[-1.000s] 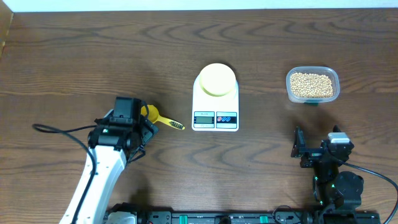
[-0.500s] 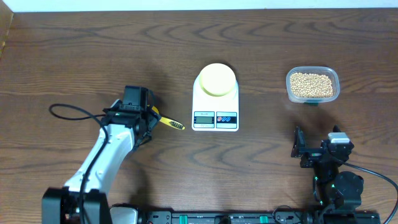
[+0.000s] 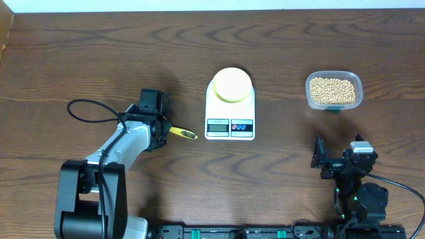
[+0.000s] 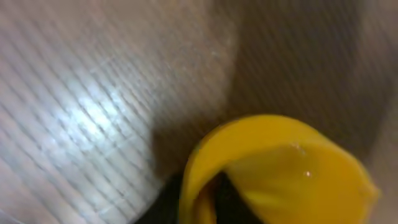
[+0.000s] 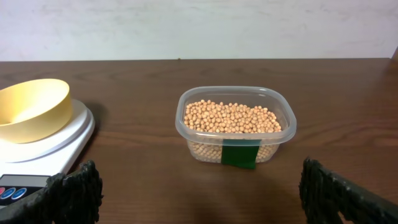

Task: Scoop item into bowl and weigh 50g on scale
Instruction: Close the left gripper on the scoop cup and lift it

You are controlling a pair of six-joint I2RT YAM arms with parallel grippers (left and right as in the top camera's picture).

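Left gripper (image 3: 158, 123) is sitting over the bright yellow plastic scoop (image 3: 181, 133) on the dark wooden tabletop (image 3: 80, 60), closing and nearly shut; a square, firm hold looks needed before heading for the small tan beans (image 3: 333, 91) in the clear rectangular tub (image 3: 308, 91).

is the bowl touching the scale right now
Touching. The right wrist view shows the bowl sitting directly on top of the scale, its underside meeting the white platform with no gap visible.
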